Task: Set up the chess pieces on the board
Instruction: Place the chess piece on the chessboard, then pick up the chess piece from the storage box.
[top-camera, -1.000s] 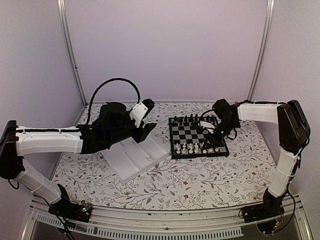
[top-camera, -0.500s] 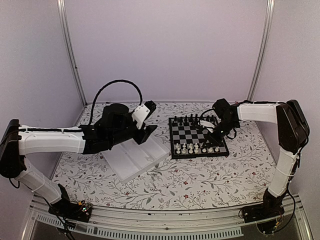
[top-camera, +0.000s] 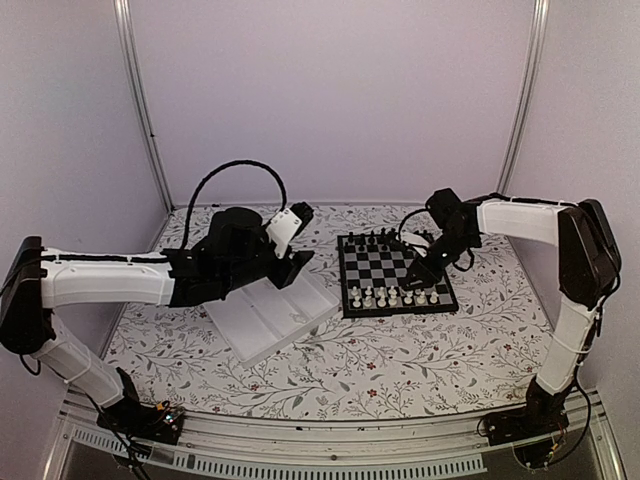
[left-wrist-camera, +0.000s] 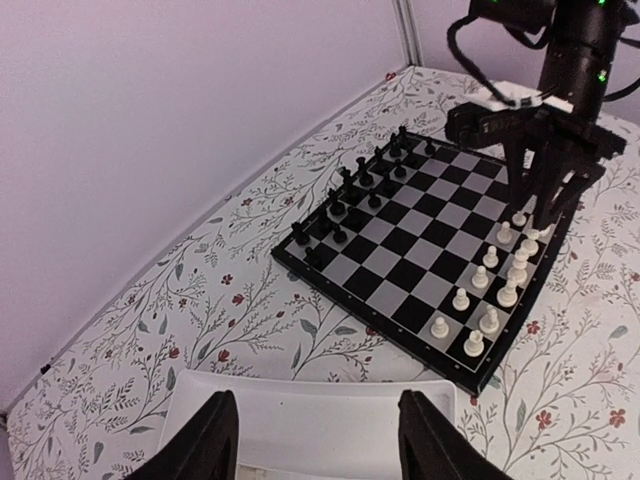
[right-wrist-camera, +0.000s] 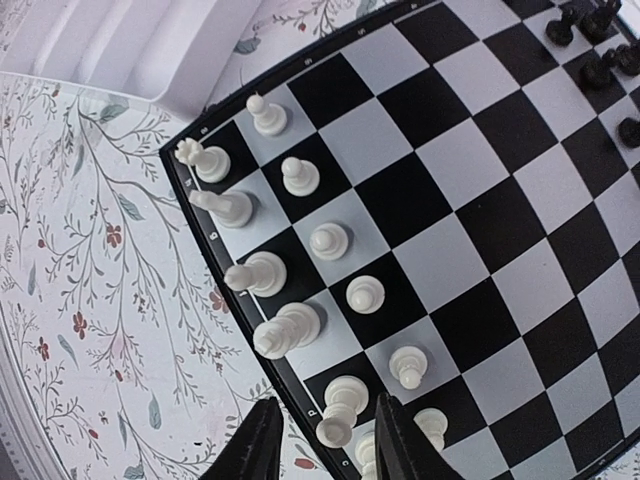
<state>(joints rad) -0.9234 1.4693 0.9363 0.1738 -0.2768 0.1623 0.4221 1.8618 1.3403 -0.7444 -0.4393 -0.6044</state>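
Though partly hidden, chess pieces (right-wrist-camera: 330, 240) upright.

The top external camera looks down from above and behind the arm bases, far enough to show the whole table (top-camera: 330, 370). The left wrist camera faces over the tray (left-wrist-camera: 310, 420) toward the board (left-wrist-camera: 420, 250) at middle range. The right wrist camera looks steeply down, close on the chess pieces (right-wrist-camera: 330, 240). All share the board.

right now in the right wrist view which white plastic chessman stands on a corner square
The white chessman with the notched top, ending the edge row at the corner of the black-and-grey checked board; the rest stand further in.
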